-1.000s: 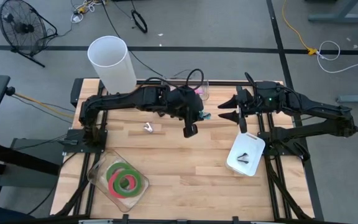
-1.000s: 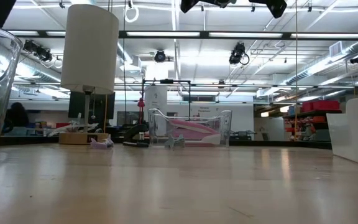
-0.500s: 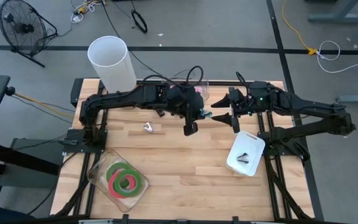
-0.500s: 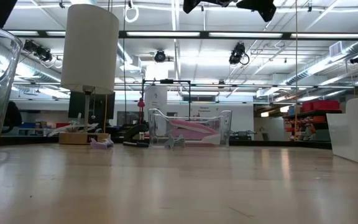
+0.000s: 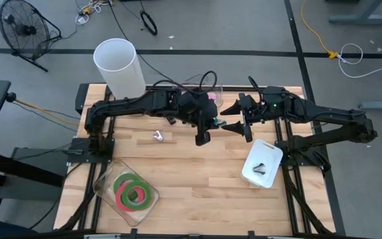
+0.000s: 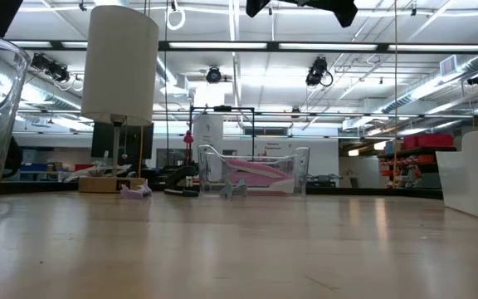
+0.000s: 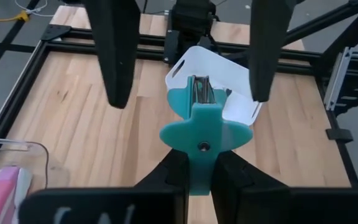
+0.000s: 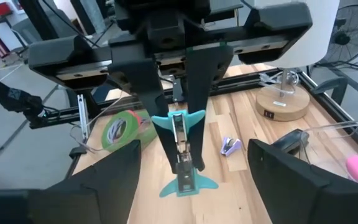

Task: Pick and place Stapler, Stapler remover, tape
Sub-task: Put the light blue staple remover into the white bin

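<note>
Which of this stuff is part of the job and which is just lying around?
Job: teal staple remover held by left gripper, open right gripper facing it, tape rolls, pink stapler, white bin.
Lying about: white cylinder, fan.

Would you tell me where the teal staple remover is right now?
The teal staple remover is clamped in the left claw, in the air above the table's middle, with the open right claw facing it between its fingers.
</note>
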You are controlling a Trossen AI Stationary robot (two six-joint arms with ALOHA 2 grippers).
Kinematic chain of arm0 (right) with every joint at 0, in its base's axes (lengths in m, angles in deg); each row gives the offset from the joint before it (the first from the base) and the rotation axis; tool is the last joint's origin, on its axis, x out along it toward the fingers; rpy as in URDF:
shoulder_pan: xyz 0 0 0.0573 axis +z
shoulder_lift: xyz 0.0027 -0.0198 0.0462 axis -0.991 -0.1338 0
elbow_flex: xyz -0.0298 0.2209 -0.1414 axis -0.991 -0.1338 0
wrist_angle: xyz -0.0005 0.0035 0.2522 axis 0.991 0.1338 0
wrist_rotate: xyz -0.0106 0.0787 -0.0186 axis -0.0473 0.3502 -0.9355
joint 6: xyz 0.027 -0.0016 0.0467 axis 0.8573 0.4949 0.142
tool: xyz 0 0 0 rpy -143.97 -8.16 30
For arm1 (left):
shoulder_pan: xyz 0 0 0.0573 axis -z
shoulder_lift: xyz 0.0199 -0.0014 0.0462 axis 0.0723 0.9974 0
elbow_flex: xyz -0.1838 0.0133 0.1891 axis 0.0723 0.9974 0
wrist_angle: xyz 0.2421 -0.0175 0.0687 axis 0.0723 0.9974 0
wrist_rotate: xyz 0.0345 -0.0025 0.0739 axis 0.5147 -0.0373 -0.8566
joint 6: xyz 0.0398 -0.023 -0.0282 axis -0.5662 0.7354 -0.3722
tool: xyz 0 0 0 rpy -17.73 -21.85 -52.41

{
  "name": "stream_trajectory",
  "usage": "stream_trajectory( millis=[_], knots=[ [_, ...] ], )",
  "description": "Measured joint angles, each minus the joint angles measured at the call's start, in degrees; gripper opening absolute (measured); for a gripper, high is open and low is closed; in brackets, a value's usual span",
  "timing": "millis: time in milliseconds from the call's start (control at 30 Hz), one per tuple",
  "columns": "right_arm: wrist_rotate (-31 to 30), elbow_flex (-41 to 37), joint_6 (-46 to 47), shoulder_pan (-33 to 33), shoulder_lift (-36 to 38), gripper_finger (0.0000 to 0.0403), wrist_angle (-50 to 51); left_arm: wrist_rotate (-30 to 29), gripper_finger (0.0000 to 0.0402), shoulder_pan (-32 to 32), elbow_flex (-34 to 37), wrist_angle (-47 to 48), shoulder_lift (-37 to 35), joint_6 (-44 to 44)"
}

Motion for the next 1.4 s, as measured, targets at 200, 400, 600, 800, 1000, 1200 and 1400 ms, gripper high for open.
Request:
stream_trajectory(
  millis=[200, 400, 600, 800, 1000, 1200, 1400],
  knots=[
    [0.0, 0.0, 0.0, 0.0, 0.0, 0.0265, 0.1, 0.0, 0.0039, 0.0, 0.0, 0.0, 0.0, 0.0],
    [0.0, 0.0, -0.1, 0.0, 0.0, 0.0219, 0.1, 0.2, 0.0043, 0.0, 0.0, 0.0, 0.0, 0.0],
    [0.2, 0.0, 0.0, 0.0, 0.0, 0.0191, -2.3, 2.3, 0.0038, 0.0, 0.0, -0.1, 0.0, 0.0],
    [3.2, 0.0, 0.8, 0.0, -0.3, 0.0193, -3.2, 2.4, 0.0045, 0.0, 0.0, -0.1, 0.0, 0.0],
    [4.7, 0.0, 1.7, 0.0, -1.6, 0.0194, -3.4, 2.5, 0.0038, 0.0, 0.0, -0.6, 0.0, 0.0],
    [4.7, 0.0, 1.7, 0.0, -2.2, 0.0192, -4.3, 2.9, 0.0047, 0.0, 0.0, -0.5, 0.0, 0.3],
    [6.0, 0.0, 1.7, 0.0, -2.2, 0.0174, -4.3, 3.4, 0.0037, 0.0, 0.0, -0.3, 0.0, 0.5]
  ],
)
